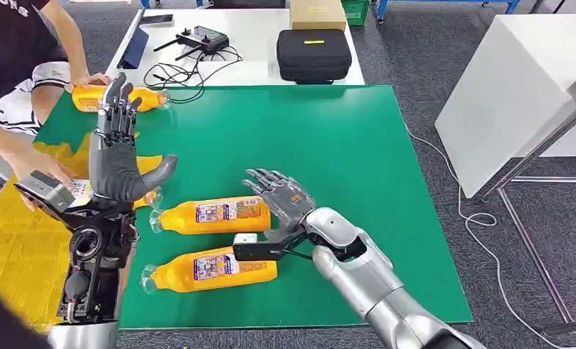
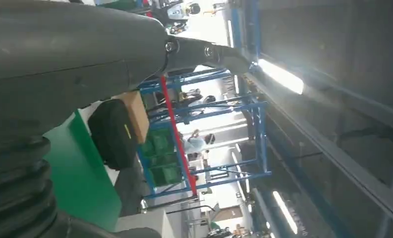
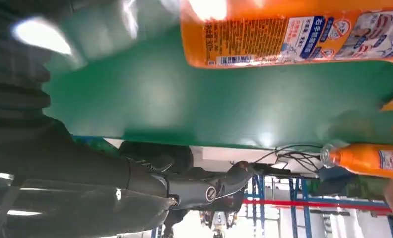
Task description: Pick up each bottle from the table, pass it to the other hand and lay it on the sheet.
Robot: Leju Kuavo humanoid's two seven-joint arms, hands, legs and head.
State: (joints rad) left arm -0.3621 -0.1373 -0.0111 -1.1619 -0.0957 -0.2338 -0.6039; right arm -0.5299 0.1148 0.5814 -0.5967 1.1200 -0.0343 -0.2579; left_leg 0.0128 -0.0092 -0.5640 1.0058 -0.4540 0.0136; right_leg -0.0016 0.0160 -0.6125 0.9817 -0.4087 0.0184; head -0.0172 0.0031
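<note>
head view: orange bottle [image 1: 212, 215], lying mid-surface
rigid, smooth, probably slippery; grip the labelled body. right hand [image 1: 285, 198] spread, empty, alongside.

The robot's left hand [image 1: 118, 153] stands raised and upright, palm side turned inward, fingers [image 1: 116, 109] extended upward and thumb [image 1: 160, 169] jutting out to the side, holding nothing. Its right hand [image 1: 285, 198] reaches forward low from the silver right arm [image 1: 372, 280], fingers [image 1: 267, 180] spread and slightly curled, palm down, gripping nothing.
</note>
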